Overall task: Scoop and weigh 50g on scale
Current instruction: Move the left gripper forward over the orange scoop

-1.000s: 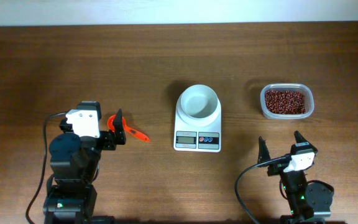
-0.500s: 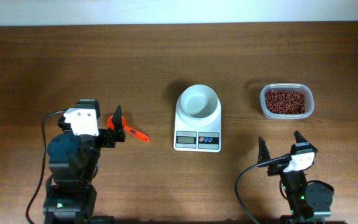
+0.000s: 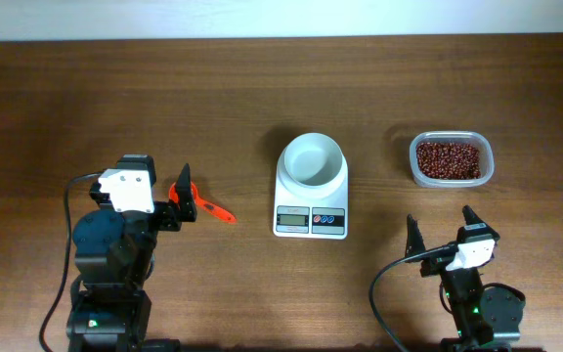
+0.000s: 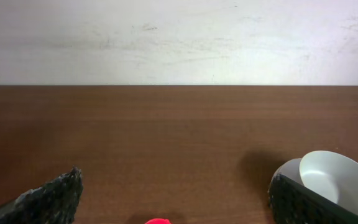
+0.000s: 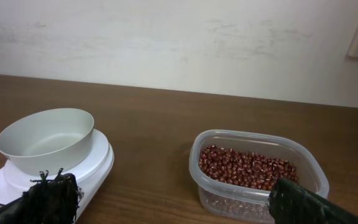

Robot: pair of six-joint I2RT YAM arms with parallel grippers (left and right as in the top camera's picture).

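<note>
The white scale (image 3: 311,217) stands mid-table with its round white bowl (image 3: 311,159) empty; the bowl (image 5: 45,140) shows again in the right wrist view. The dark red-brown beans (image 3: 448,159) fill a clear tub (image 5: 253,190) at the right. An orange scoop (image 3: 206,206) lies left of the scale. My left gripper (image 3: 184,198) is open, its fingers high above the scoop's head, whose red tip (image 4: 158,221) peeks in at the bottom edge of the left wrist view. My right gripper (image 3: 440,230) is open and empty, near the front edge, short of the tub.
Bare brown table surrounds the objects, with a pale wall (image 4: 179,37) behind the far edge. The bowl (image 4: 344,183) shows at the right edge of the left wrist view, behind that finger. A black cable (image 3: 389,293) loops beside the right arm's base.
The left arm has shifted very slightly over the scoop. The right arm, scale and tub have not moved.
</note>
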